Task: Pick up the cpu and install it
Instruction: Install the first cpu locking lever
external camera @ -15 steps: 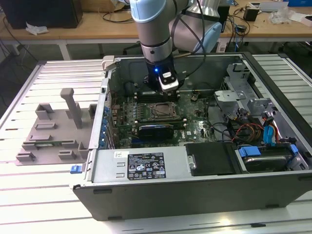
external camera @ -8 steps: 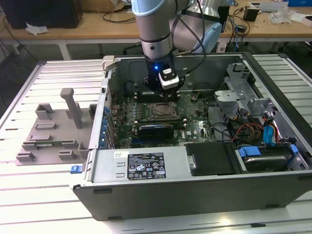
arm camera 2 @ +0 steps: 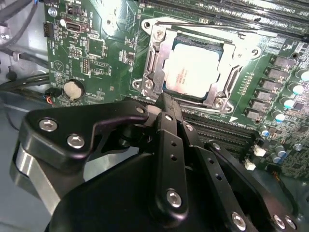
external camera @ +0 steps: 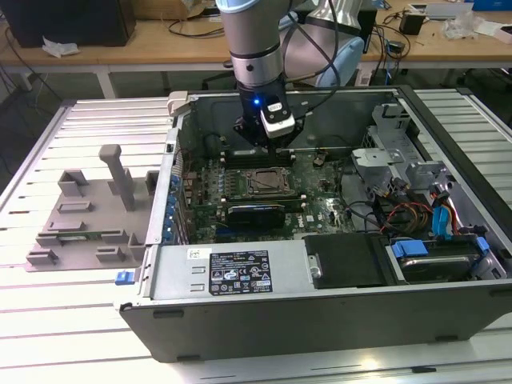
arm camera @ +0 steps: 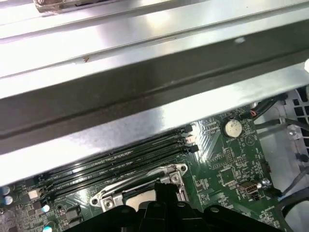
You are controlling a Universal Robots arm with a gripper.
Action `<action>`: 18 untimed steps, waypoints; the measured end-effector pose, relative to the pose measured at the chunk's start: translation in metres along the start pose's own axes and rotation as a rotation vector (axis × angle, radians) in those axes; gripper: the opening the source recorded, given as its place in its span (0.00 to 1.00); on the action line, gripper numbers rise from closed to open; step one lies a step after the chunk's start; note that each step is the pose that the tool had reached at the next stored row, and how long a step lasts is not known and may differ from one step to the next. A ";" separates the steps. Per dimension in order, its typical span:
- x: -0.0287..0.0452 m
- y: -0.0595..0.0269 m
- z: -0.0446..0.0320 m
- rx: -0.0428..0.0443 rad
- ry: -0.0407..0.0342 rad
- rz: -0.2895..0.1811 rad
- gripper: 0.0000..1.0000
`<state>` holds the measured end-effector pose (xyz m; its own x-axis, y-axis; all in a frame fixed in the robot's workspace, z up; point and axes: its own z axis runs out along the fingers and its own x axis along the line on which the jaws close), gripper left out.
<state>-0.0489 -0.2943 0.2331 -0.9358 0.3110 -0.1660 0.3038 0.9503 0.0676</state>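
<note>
A: Where is the hand (arm camera 2: 164, 99) right now?

B: Low inside the open computer case (external camera: 320, 296), just over the far edge of the socket frame (arm camera 2: 193, 65) on the motherboard (arm camera 2: 96, 48). In the second wrist view its fingers (arm camera 2: 169, 145) run together to a narrow tip with no gap that I can see, and nothing is held between them.

A: And the cpu?

B: The cpu (arm camera 2: 195, 67) lies flat inside the socket frame, silver top up, square to the opening. The tip of the hand sits at its far side; whether it touches the frame I cannot tell.

A: So which step is this?

B: I judge the pick and the placing are done; the chip looks seated. The frame's load plate seems open around it, so locking looks unfinished.

A: What would the next move ask for?

B: Care, mostly: a straight, gentle motion, no sideways nudge on the chip, and clearance from the memory slots (arm camera: 120, 162) just beside the socket. The grey tray (external camera: 88, 216) stands well apart on the desk (external camera: 48, 320), at the exterior view's left.
</note>
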 end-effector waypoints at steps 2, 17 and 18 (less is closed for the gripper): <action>0.0000 0.0000 0.0000 -0.0001 -0.0001 0.000 0.11; 0.0002 -0.0001 0.0014 0.0644 0.1028 -0.164 0.11; -0.0002 -0.0005 0.0016 0.0796 0.1236 -0.173 0.11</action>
<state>-0.0486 -0.2948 0.2316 -0.9884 0.1444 -0.0462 0.1459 0.9888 -0.0301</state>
